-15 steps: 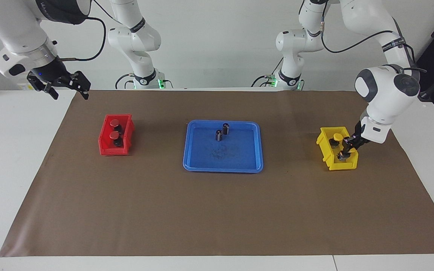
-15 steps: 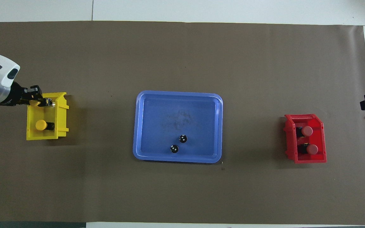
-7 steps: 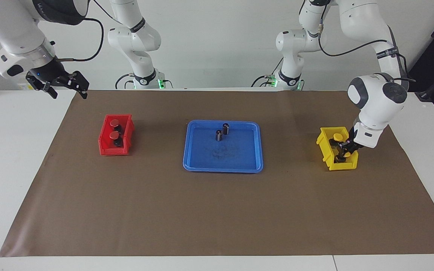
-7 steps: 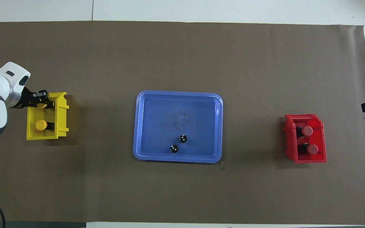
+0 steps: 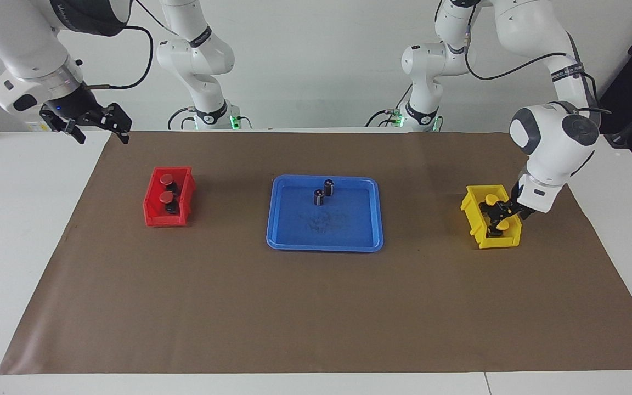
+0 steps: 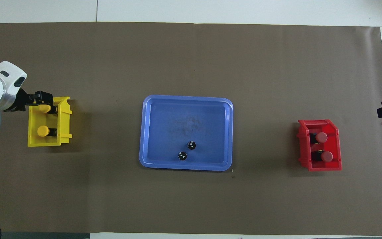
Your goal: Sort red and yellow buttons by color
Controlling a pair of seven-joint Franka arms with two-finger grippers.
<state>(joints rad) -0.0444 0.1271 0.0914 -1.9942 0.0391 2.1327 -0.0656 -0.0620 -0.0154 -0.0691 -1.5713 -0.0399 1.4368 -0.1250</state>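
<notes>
Two red buttons (image 5: 168, 178) (image 5: 166, 196) sit in the red bin (image 5: 154, 216) toward the right arm's end; they also show in the overhead view (image 6: 321, 136) (image 6: 326, 156). Two yellow buttons (image 6: 42, 131) (image 6: 45, 108) are in the yellow bin (image 6: 65, 122) toward the left arm's end. My left gripper (image 5: 500, 213) is low over the yellow bin (image 5: 472, 216), just above the yellow button farther from the robots (image 5: 505, 224). My right gripper (image 5: 99, 125) is open and empty, raised over the table corner near the red bin, and waits.
A blue tray (image 5: 324, 245) lies mid-table on the brown mat, with two dark cylinders (image 5: 328, 187) (image 5: 319, 197) standing in its half nearer the robots. The tray (image 6: 151, 132) and cylinders (image 6: 191, 145) (image 6: 182, 155) also show from overhead.
My left gripper carried a yellow button down into the yellow bin, then drew up a little; the button now lies under it. The right arm barely moved.
</notes>
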